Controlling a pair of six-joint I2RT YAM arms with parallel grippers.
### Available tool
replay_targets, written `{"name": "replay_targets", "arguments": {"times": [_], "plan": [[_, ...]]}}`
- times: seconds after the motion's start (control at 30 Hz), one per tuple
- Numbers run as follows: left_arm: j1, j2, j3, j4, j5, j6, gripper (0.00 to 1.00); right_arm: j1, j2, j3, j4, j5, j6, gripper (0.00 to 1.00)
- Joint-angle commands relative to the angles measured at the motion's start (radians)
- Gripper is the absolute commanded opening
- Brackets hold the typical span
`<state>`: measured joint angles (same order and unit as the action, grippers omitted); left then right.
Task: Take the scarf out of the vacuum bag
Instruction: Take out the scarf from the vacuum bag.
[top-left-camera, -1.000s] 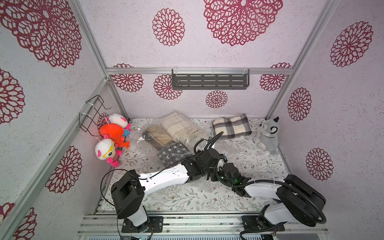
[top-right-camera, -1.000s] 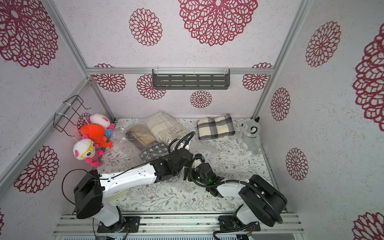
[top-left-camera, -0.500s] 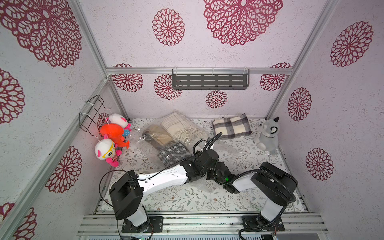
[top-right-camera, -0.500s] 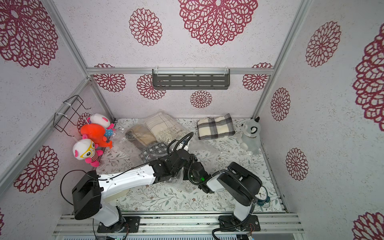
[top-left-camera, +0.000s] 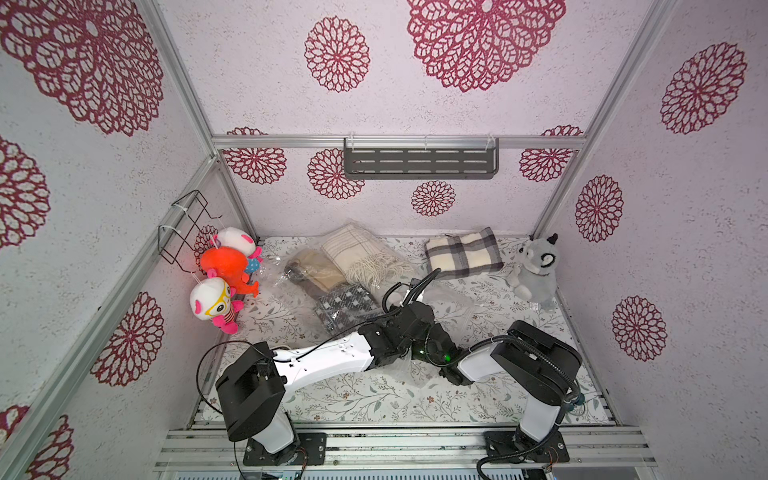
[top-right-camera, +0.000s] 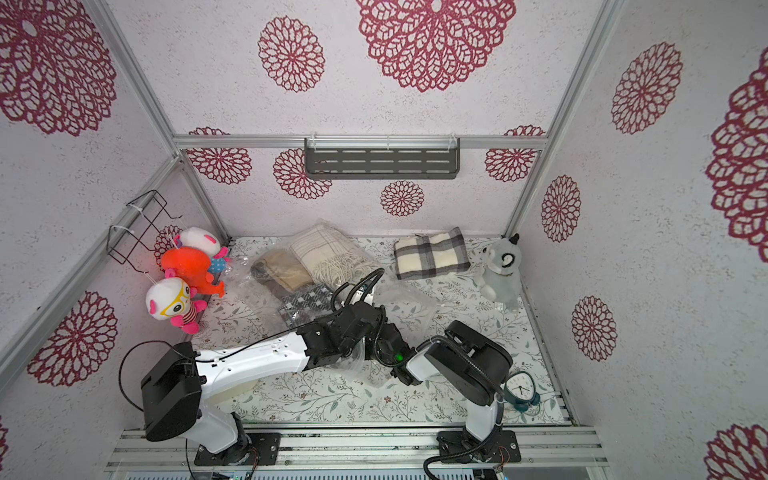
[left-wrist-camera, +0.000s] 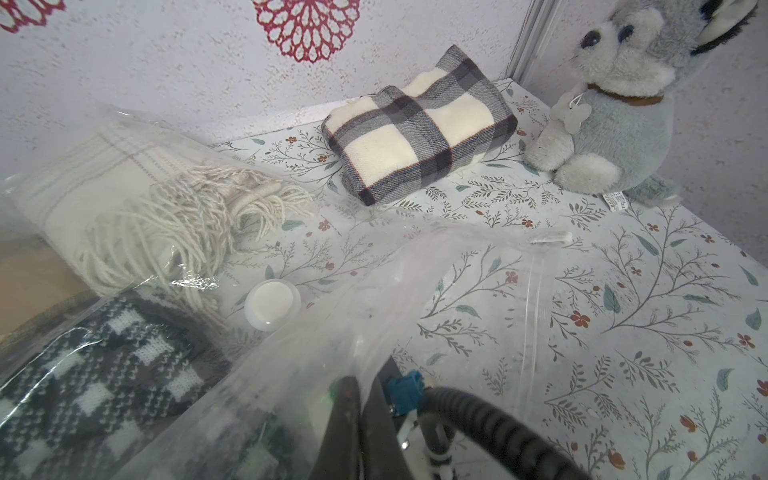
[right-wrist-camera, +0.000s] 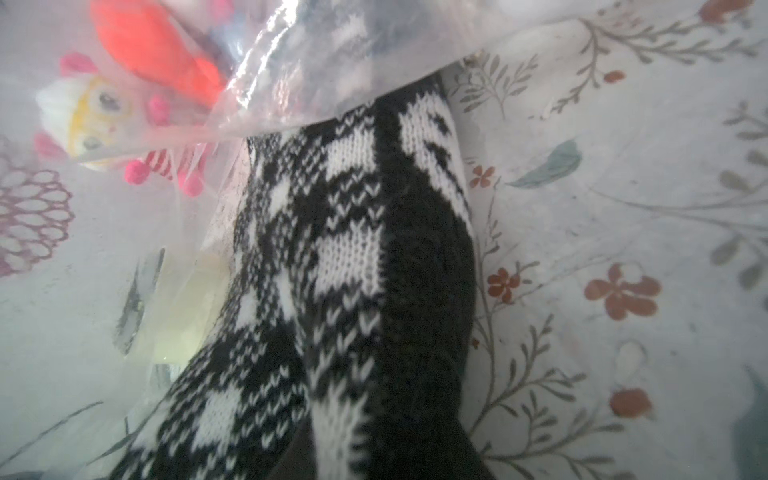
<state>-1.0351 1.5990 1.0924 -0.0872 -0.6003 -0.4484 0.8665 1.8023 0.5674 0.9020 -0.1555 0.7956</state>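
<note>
Scarf (right-wrist-camera: 353, 257), a soft, light black-and-white knit, is lying inside the vacuum bag (left-wrist-camera: 415, 291) on the tabletop (left-wrist-camera: 665, 311), probably needing a pinch on its thick folded end, while the left jaws are clenching the slippery film and the right jaws are partly open and closing.

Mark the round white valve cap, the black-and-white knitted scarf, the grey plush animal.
Round white valve cap (left-wrist-camera: 270, 301): left wrist view, its top.
Black-and-white knitted scarf (right-wrist-camera: 353, 257): right wrist view, a white square.
Grey plush animal (top-left-camera: 537, 284): a top view, its body.
</note>
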Motion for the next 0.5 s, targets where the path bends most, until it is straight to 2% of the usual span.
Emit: {"name": "replay_targets", "arguments": {"times": [0.0,0.07,0.13,0.23,0.47], "plan": [[-0.002,-0.011,-0.026,0.003,-0.019,-0.013,0.00,-0.024,-0.066,-0.040,-0.012,-0.039,-0.039,0.25],[0.000,-0.017,-0.043,0.005,-0.030,-0.017,0.00,-0.056,-0.100,-0.080,-0.016,-0.068,-0.038,0.19],[0.004,-0.022,-0.061,0.016,-0.023,-0.024,0.00,-0.082,-0.142,-0.105,-0.067,-0.078,-0.056,0.17],[0.015,-0.021,-0.088,0.040,0.007,-0.032,0.00,-0.100,-0.196,-0.114,-0.180,-0.093,-0.098,0.17],[0.028,0.020,-0.103,0.055,0.017,-0.040,0.00,-0.154,-0.268,-0.162,-0.250,-0.142,-0.119,0.17]]}}
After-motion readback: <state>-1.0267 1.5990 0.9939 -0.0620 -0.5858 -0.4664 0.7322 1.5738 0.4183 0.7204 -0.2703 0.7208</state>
